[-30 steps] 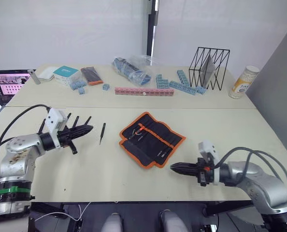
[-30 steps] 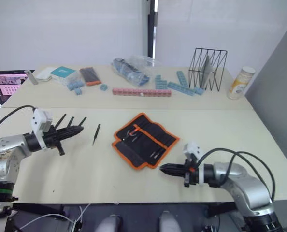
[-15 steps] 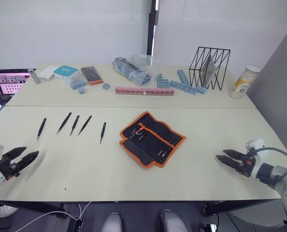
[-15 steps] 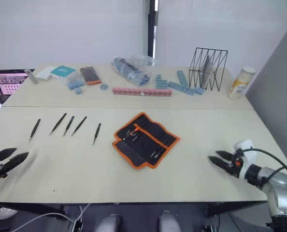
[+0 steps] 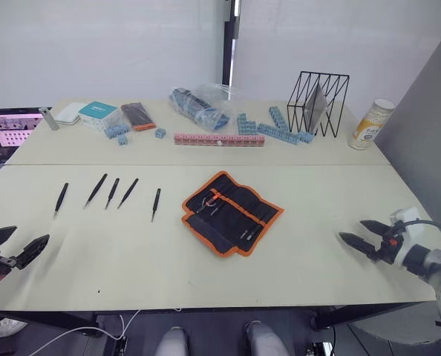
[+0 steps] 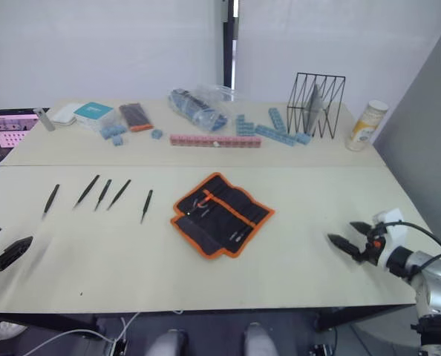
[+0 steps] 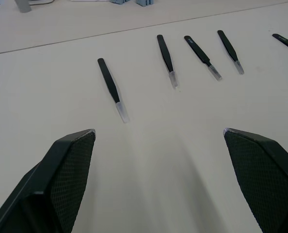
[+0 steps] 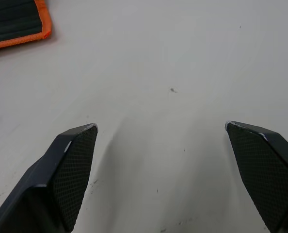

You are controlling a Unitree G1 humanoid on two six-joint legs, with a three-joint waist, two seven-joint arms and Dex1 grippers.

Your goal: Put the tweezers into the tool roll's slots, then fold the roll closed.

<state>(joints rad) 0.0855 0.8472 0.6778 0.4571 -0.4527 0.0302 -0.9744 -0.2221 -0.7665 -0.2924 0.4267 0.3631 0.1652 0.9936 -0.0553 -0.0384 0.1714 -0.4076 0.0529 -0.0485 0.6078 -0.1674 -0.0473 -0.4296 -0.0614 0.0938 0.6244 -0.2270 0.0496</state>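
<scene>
Five black tweezers (image 5: pixel 96 190) lie in a row on the worktop (image 5: pixel 295 185), left of centre. The tool roll (image 5: pixel 232 213) lies unfolded at the middle, orange trim showing. The left gripper (image 5: pixel 12 247) hovers wide open and empty at the near left edge; the right gripper (image 5: pixel 365 239), equally spread and empty, hovers near right
</scene>
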